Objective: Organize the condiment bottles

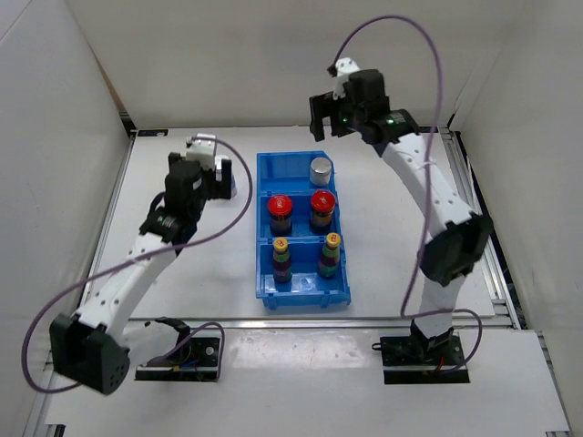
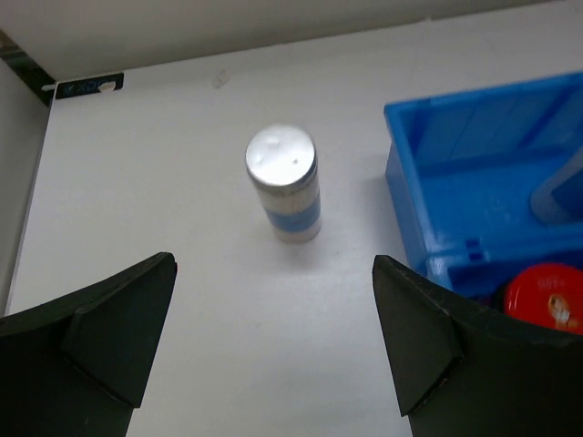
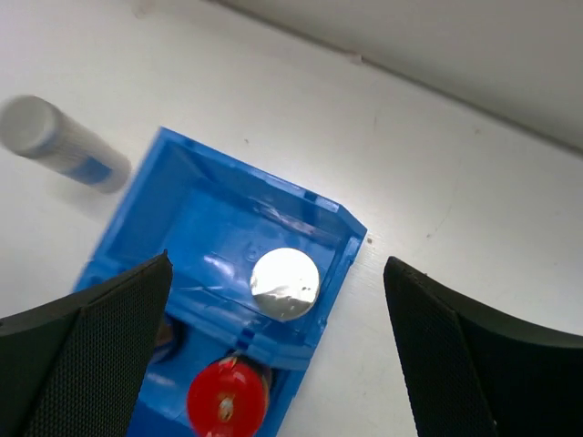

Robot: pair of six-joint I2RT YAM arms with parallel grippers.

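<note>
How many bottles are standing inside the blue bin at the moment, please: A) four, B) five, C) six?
B: the bin holds two red-capped jars, two yellow-capped bottles and one silver-lidded bottle; the sixth bottle stands on the table beside it.

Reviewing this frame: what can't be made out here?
Top view: the loose white-blue bottle is largely hidden behind the left tool.
Left wrist: a red-capped jar is partly covered by that tool's finger.
Right wrist: the loose bottle is blurred, label unreadable.
</note>
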